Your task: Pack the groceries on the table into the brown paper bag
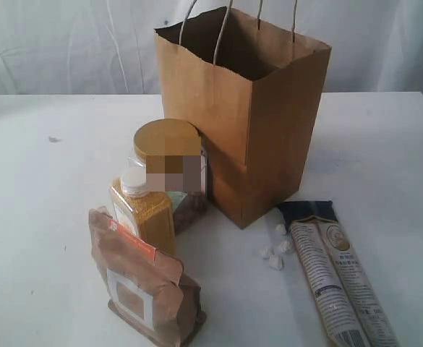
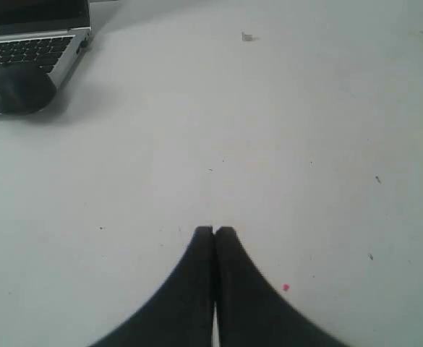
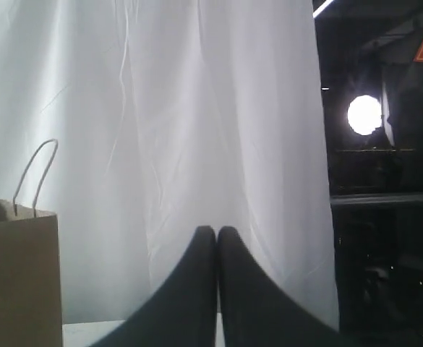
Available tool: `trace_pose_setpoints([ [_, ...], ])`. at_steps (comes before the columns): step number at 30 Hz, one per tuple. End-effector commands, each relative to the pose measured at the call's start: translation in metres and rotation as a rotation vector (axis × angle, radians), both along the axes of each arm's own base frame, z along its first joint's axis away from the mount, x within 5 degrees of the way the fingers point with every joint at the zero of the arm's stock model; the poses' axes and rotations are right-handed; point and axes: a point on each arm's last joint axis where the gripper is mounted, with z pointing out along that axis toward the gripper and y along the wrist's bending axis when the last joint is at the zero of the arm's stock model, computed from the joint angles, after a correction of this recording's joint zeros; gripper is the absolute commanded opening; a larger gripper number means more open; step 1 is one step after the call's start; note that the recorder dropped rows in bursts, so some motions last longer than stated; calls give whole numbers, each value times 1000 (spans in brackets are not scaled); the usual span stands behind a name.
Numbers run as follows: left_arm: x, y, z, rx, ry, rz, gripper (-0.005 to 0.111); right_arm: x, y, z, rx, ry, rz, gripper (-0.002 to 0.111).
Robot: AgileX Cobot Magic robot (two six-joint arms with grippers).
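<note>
While my left gripper point(image 2: 215, 231) and right gripper point(image 3: 217, 231) are both closed on nothing, the bag point(image 1: 269, 130) stands open far-centre on the table point(image 1: 37, 238). I'd open the left one and take the near-left pouch point(image 1: 142, 285) by its top, clear of the bottle point(image 1: 144, 210) behind it.

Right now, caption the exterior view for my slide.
Open brown paper bag stands on the white table; gold-lidded jar, grain bottle, brown pouch and long packet wait outside it.

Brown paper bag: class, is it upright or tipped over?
Upright: the brown paper bag stands on its base on the table, mouth open upward.
</note>
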Motion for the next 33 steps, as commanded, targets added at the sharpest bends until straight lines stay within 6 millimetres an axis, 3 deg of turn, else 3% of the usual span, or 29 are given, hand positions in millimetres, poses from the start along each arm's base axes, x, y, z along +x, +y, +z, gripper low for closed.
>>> trace_pose_setpoints([
  [1,0,-1,-2,-5,4,-7,0,4,6,-14,77,137,74,0],
  [4,0,-1,-2,-5,4,-7,0,6,4,-31,244,320,85,0],
  [8,0,-1,-2,-5,4,-7,0,6,3,-42,274,435,58,0],
  [27,0,-1,-2,-5,4,-7,0,3,1,-56,290,592,16,0],
  [31,3,-2,7,-9,-98,-22,0,3,1,-56,290,592,16,0],
  [33,5,-4,16,-103,-198,-22,0,3,1,-56,290,592,16,0],
])
